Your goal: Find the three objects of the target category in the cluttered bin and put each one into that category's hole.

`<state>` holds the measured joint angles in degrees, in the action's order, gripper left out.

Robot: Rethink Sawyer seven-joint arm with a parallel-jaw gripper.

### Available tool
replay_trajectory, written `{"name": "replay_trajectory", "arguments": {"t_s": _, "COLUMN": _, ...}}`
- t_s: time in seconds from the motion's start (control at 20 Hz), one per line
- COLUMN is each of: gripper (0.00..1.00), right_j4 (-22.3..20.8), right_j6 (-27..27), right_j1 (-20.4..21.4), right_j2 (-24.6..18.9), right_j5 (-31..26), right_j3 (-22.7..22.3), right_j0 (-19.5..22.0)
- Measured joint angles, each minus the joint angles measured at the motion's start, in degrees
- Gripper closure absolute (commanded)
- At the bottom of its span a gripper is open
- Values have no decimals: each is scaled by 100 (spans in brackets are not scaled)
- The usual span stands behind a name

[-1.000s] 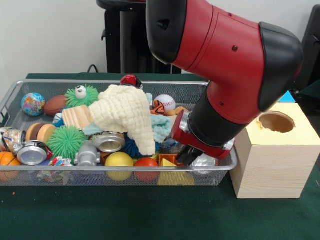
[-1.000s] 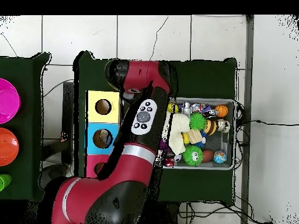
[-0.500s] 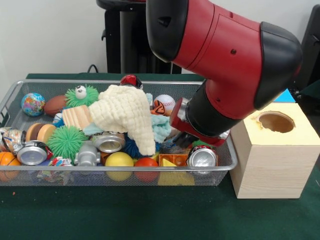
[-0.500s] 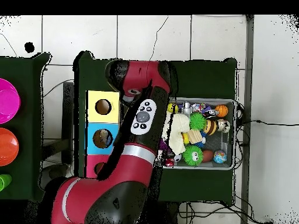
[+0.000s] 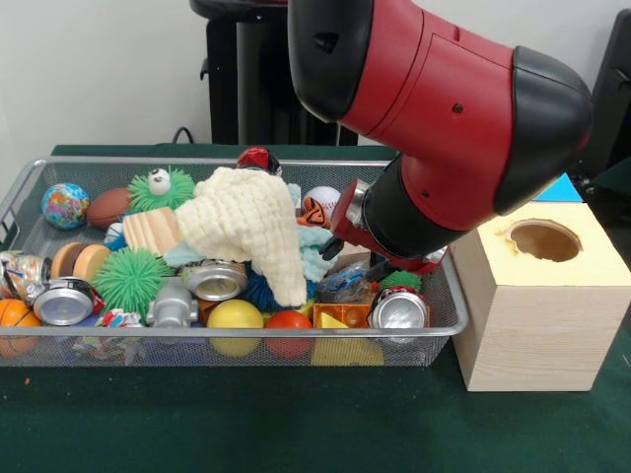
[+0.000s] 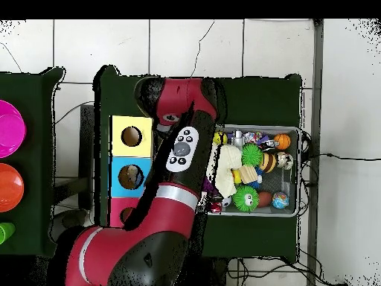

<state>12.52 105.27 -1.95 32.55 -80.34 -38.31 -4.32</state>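
A wire bin (image 5: 20, 187) is packed with clutter: a cream cloth (image 5: 246, 222) draped over the middle, silver cans (image 5: 215, 279) (image 5: 62, 301), a crushed can (image 5: 399, 310) at the right front, spiky green balls (image 5: 133, 279), a baseball (image 5: 325, 200), a yellow ball (image 5: 235, 315) and a red ball (image 5: 289, 320). The red and black arm (image 5: 444, 108) bends down over the bin's right part. Its gripper (image 5: 335, 244) is low among the objects beside the cloth and mostly hidden by the wrist. In the overhead view the arm (image 6: 182, 149) covers the bin's left end (image 6: 216, 134).
A wooden box (image 5: 542, 315) with a round hole (image 5: 545, 239) in its yellow top stands right of the bin. From above the box shows a yellow hole (image 6: 132, 136) and a blue hole (image 6: 132, 176). Pink (image 6: 9, 128) and orange (image 6: 9, 186) bowls lie at the far left.
The gripper has risen from the bin's right front corner and drawn back toward the cloth. The crushed can it covered now shows.
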Motion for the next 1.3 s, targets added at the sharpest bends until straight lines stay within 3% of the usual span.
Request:
{"name": "replay_trajectory", "arguments": {"t_s": 0.7, "gripper": 0, "right_j4": -2, "right_j6": 0, "right_j1": 394, "right_j2": -484, "right_j5": 113, "right_j3": -677, "right_j0": 10}}
{"name": "replay_trajectory", "arguments": {"t_s": 1.3, "gripper": 0, "right_j4": -21, "right_j6": -1, "right_j1": 418, "right_j2": -772, "right_j5": 859, "right_j3": -1000, "right_j0": 78}}
